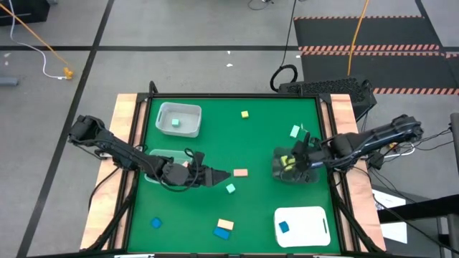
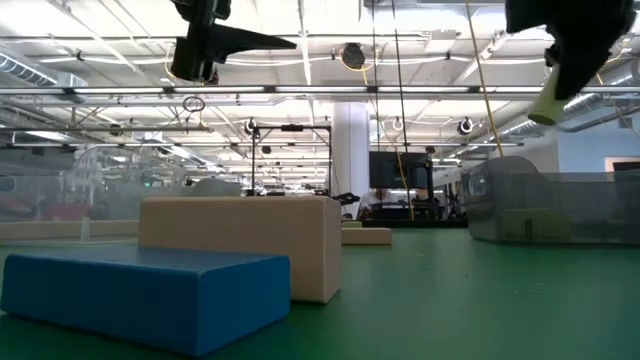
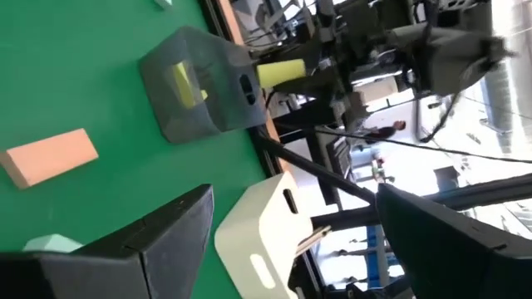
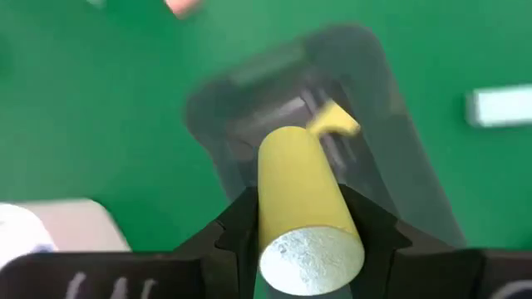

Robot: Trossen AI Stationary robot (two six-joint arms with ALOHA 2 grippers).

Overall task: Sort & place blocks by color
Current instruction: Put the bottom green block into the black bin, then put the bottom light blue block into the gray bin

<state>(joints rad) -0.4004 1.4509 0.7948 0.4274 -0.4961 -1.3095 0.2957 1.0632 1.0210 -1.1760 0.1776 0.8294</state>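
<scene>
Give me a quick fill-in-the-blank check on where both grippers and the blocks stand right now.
1. The right gripper is shut on a ____ cylinder.
2. It hangs above the clear bin, which already holds a ____ block.
3. The left gripper is ____ and holds nothing.
4. The white tray holds one ____ block.

Missing words: yellow; yellow; open; blue

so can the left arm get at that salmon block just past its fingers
Probably yes. The left gripper is open, and the salmon block lies alone on the bare green mat just ahead of its fingertips. The mint block sits off to one side, apart. The right gripper, holding a yellow cylinder, is well away.
</scene>
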